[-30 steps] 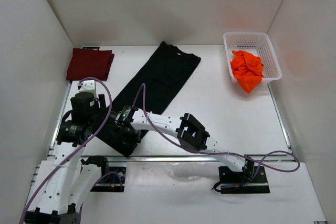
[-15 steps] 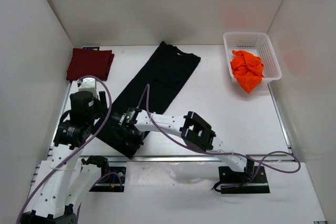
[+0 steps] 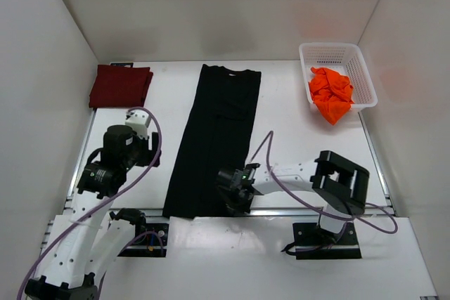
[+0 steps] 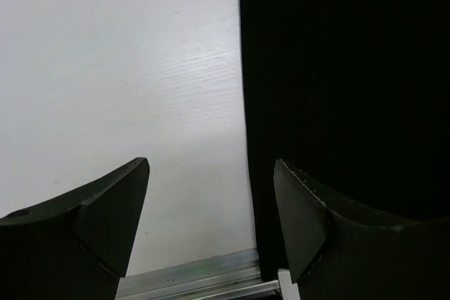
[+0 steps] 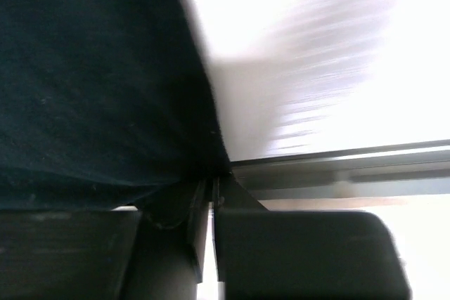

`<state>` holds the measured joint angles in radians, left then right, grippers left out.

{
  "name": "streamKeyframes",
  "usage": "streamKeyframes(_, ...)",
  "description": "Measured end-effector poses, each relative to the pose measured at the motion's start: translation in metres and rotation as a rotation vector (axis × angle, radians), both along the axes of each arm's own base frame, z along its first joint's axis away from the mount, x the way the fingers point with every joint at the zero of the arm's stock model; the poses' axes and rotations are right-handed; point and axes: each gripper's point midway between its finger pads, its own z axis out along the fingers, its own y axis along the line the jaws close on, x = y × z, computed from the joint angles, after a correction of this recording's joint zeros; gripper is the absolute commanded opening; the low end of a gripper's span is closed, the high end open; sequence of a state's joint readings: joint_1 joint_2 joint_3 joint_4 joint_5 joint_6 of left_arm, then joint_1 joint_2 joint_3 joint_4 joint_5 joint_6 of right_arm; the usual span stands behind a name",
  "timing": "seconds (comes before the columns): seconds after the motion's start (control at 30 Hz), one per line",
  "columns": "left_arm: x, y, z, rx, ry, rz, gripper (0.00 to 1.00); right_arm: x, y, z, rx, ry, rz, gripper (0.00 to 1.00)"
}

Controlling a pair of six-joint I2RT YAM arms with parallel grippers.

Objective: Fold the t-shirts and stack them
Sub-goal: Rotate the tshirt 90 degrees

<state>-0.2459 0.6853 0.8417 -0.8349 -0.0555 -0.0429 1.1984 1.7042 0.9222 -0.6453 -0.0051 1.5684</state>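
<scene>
Maroon shirt (image 3: 120, 86) folded, bench's (image 3: 295, 138) far-left corner; our right claw (image 3: 235, 200) pinches black shirt (image 3: 218, 138), left claw (image 4: 211, 168) gapes empty; orange shirt (image 3: 330, 94) waits.

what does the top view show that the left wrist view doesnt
Only the top view: the folded maroon shirt far left, the orange shirt in the white basket, and the right arm's fingers closed on the near right corner of the black shirt. Only the left wrist view: the left fingers up close, spread apart, holding nothing. Both: the black shirt's left edge and the white table.
</scene>
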Motion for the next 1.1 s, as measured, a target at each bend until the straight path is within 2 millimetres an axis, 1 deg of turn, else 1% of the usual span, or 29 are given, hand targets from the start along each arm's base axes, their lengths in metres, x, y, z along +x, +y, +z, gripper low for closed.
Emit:
streamKeyframes(0.03,-0.002,-0.006,-0.005,-0.005,0.021,-0.031,0.83,0.001,-0.005,0.000,0.012,0.001,-0.008,0.17)
streamKeyframes(0.1,-0.004,-0.016,-0.011,-0.014,0.048,-0.087,0.83,0.001,-0.013,0.001,0.037,0.002,-0.004,0.28)
streamKeyframes(0.17,-0.004,-0.022,-0.015,-0.017,0.066,-0.124,0.83,0.003,-0.017,0.004,0.062,-0.005,0.016,0.34)
streamKeyframes(0.27,-0.003,-0.027,-0.019,0.001,0.084,-0.161,0.83,0.008,-0.023,0.010,0.061,-0.051,0.061,0.39)
streamKeyframes(0.33,-0.001,-0.028,-0.021,0.014,0.089,-0.178,0.83,0.018,-0.026,0.024,0.056,-0.127,0.086,0.42)
streamKeyframes(0.37,0.001,-0.029,-0.023,0.020,0.095,-0.187,0.83,0.024,-0.026,0.034,0.059,-0.166,0.093,0.43)
streamKeyframes(0.4,0.003,-0.031,-0.024,0.024,0.103,-0.198,0.83,0.032,-0.024,0.049,0.071,-0.211,0.103,0.43)
streamKeyframes(0.47,0.010,-0.037,-0.028,0.026,0.127,-0.229,0.82,0.052,-0.014,0.090,0.138,-0.303,0.101,0.45)
streamKeyframes(0.5,0.015,-0.041,-0.030,0.025,0.144,-0.246,0.82,0.065,-0.009,0.116,0.193,-0.357,0.101,0.44)
streamKeyframes(0.53,0.020,-0.045,-0.032,0.026,0.162,-0.262,0.82,0.079,-0.009,0.135,0.229,-0.400,0.092,0.42)
streamKeyframes(0.57,0.027,-0.051,-0.034,0.027,0.184,-0.279,0.83,0.097,-0.012,0.155,0.266,-0.452,0.073,0.40)
streamKeyframes(0.6,0.036,-0.057,-0.038,0.033,0.211,-0.300,0.83,0.120,-0.021,0.173,0.297,-0.503,0.045,0.35)
streamKeyframes(0.63,0.045,-0.064,-0.040,0.040,0.224,-0.319,0.83,0.140,-0.033,0.183,0.305,-0.546,0.017,0.31)
streamKeyframes(0.67,0.056,-0.073,-0.042,0.049,0.235,-0.343,0.83,0.162,-0.050,0.190,0.303,-0.587,-0.025,0.22)
streamKeyframes(0.7,0.067,-0.082,-0.041,0.057,0.234,-0.366,0.83,0.182,-0.068,0.193,0.294,-0.617,-0.060,0.13)
streamKeyframes(0.77,0.091,-0.104,-0.040,0.076,0.216,-0.417,0.83,0.214,-0.105,0.187,0.255,-0.656,-0.121,0.06)
streamKeyframes(0.8,0.103,-0.116,-0.037,0.087,0.197,-0.444,0.83,0.223,-0.121,0.180,0.234,-0.659,-0.138,0.04)
streamKeyframes(0.83,0.117,-0.131,-0.034,0.098,0.172,-0.472,0.82,0.229,-0.133,0.171,0.213,-0.654,-0.131,0.04)
streamKeyframes(0.9,0.145,-0.161,-0.030,0.117,0.116,-0.518,0.83,0.232,-0.146,0.150,0.174,-0.624,-0.100,0.03)
streamKeyframes(0.97,0.173,-0.189,-0.030,0.133,0.061,-0.547,0.83,0.232,-0.150,0.134,0.151,-0.600,-0.049,0.03)
streamKeyframes(1.03,0.202,-0.215,-0.036,0.149,0.032,-0.566,0.82,0.229,-0.153,0.119,0.141,-0.587,-0.012,0.04)
streamKeyframes(1.1,0.234,-0.241,-0.044,0.160,0.017,-0.572,0.83,0.224,-0.157,0.108,0.142,-0.573,-0.002,0.04)
